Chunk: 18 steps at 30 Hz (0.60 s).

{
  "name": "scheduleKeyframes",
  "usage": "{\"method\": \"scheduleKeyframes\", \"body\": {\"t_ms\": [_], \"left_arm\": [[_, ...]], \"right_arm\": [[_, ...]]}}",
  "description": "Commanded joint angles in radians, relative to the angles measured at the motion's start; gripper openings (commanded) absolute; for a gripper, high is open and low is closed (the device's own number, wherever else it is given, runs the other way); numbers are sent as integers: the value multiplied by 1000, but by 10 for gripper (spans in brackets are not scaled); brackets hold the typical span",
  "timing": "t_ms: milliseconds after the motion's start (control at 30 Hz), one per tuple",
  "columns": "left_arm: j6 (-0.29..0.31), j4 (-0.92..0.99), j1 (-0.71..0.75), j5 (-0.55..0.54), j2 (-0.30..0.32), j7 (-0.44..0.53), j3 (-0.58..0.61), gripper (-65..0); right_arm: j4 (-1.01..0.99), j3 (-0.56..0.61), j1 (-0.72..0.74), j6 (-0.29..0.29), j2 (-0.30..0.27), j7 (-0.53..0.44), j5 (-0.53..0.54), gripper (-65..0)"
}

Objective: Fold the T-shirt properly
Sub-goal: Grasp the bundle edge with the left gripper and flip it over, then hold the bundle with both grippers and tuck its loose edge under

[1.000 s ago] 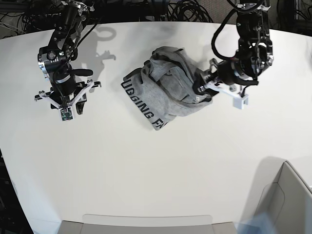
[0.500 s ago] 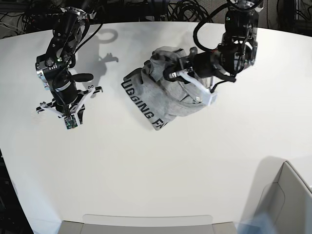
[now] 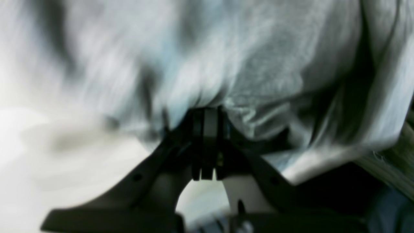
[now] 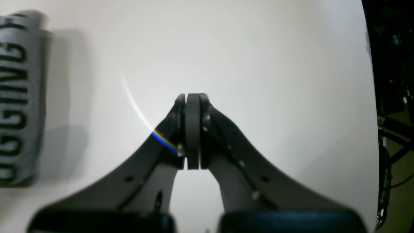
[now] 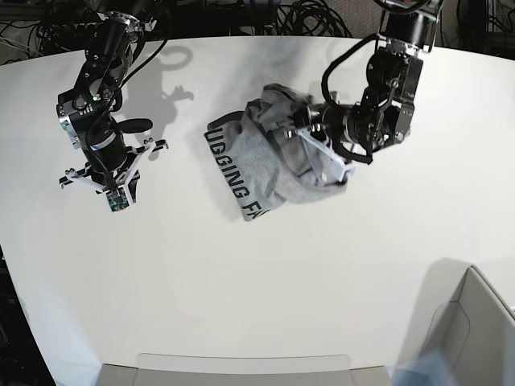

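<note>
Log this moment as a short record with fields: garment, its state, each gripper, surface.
garment: grey T-shirt, black lettering along its near-left edge
state: crumpled heap, not folded
left gripper: shut on the T-shirt, fabric bunched at its tips
right gripper: shut, empty, over bare table, apart from the garment
surface: white table

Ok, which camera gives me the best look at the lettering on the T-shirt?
The base view: the T-shirt lies crumpled on the table, with the black lettering running along its near edge. The right wrist view catches only a blurred strip of letters at its left edge. The left wrist view shows only blurred grey fabric, no print.
</note>
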<state>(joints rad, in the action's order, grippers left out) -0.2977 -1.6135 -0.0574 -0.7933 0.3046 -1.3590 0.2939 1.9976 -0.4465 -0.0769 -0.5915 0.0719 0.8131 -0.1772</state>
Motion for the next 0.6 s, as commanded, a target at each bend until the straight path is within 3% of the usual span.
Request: {"method": "scheduleKeyframes", "body": {"t_ms": [0, 133, 300, 433, 500, 567], "left_arm": [[-14, 3, -92, 45, 23, 2, -8, -650], [-13, 11, -259, 45, 17, -6, 0, -648], [-21, 37, -398, 44, 17, -6, 129, -623], [-22, -107, -347, 44, 17, -7, 46, -638], [-22, -262, -230, 42, 15, -3, -48, -650], [-22, -408, -121, 42, 6, 3, -108, -650]], "right_arm": [[16, 2, 16, -5, -4, -27, 14, -650], [16, 2, 18, -5, 4, -27, 14, -650], [16, 2, 13, -5, 4, -28, 14, -650], [13, 4, 22, -11, -8, -30, 15, -650], [-8, 47, 47, -89, -36, -50, 15, -650], [-51, 97, 55, -107, -54, -111, 15, -650]]}}
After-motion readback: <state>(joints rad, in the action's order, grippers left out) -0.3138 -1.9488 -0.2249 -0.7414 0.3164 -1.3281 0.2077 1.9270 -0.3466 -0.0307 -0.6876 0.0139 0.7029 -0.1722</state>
